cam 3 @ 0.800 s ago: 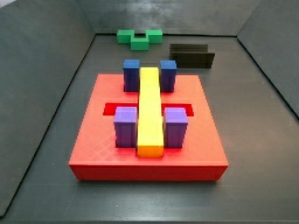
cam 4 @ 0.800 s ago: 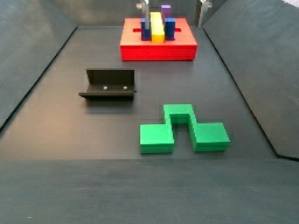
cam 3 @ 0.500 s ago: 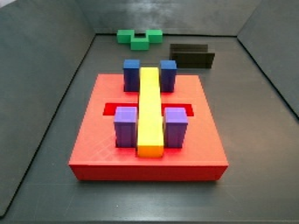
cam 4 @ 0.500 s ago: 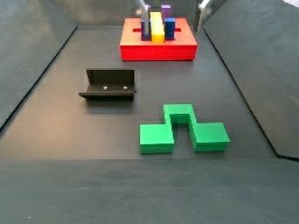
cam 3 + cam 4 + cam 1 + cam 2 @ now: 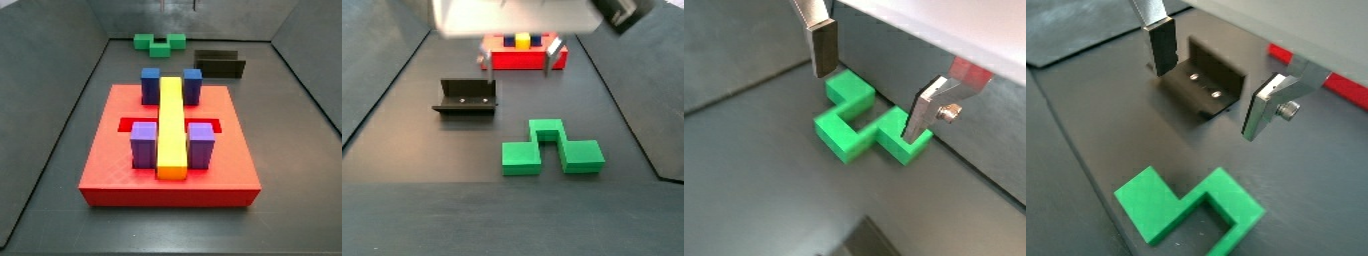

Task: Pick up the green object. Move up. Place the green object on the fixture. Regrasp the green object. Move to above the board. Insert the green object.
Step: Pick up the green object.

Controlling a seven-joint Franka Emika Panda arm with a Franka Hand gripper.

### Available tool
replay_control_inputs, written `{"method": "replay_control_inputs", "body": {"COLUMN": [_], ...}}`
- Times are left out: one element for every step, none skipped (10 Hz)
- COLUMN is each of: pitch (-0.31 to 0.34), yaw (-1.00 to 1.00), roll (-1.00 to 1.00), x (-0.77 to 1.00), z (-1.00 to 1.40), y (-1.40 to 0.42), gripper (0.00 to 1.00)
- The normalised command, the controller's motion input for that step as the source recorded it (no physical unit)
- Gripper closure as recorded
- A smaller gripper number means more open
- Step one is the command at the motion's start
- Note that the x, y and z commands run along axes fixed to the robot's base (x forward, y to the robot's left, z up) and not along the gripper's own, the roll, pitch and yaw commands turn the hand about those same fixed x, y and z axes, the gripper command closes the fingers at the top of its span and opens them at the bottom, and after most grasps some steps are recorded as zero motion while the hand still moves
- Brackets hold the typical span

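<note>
Above the green object (image 5: 865, 128), in a wrist view, the tool (image 5: 873, 92) hangs with its two silver fingers (image 5: 823, 48) spread wide and nothing between them (neither pad touches the block). One green object shows, lying flat on the dark floor, and a strip of red sits at the frame's edge behind one finger.

Seen from a wrist view again, the tool (image 5: 1211, 82) is just as wide apart and empty, framing the fixture (image 5: 1203, 78), a single dark bracket with two pale dots on its inner wall. The green object (image 5: 1186, 208) lies nearer the camera, partly cut off by the frame.

From a side view, the board (image 5: 170, 160) carries one yellow bar (image 5: 171, 125), two blue blocks (image 5: 151, 84) and two purple blocks (image 5: 143, 145). Far behind lie the green object (image 5: 159, 43) and the fixture (image 5: 219, 64); the tool is hard to make out here.

Across a side view, a blurred pale arm body (image 5: 509, 17) fills the top and hides much of the board (image 5: 528, 56). The green object (image 5: 549, 148) lies apart from the fixture (image 5: 466, 97).
</note>
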Motion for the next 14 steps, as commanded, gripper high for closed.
{"method": "replay_control_inputs", "body": {"pitch": [0.016, 0.120, 0.024, 0.000, 0.000, 0.000, -0.043, -0.087, -0.100, -0.060, -0.024, -0.019, -0.006, -0.036], "yaw": [0.01, 0.00, 0.01, 0.00, 0.00, 0.07, 0.02, -0.04, -0.14, -0.23, -0.29, -0.20, -0.19, -0.15], "roll": [0.00, -0.03, -0.07, -0.11, -0.11, -0.09, -0.09, -0.13, -0.18, -0.24, -0.26, -0.24, -0.23, -0.17], "x": [-0.27, -0.37, -0.41, -0.51, -0.49, -0.03, 0.36, 0.34, 0.17, 0.00, -0.29, -0.25, -0.22, -0.03], "z": [-0.77, -0.66, -0.52, -0.49, -0.40, -0.27, -0.27, -0.25, -0.27, -0.22, -0.08, 0.03, 0.12, 0.00], "y": [0.01, 0.03, 0.19, 0.26, 0.34, 0.20, 0.08, 0.07, 0.05, 0.06, 0.00, 0.00, 0.00, 0.00], "gripper": [0.00, 0.00, 0.00, 0.00, 0.00, 0.00, 0.00, 0.00, 0.00, 0.00, 0.00, 0.00, 0.00, 0.00]}}
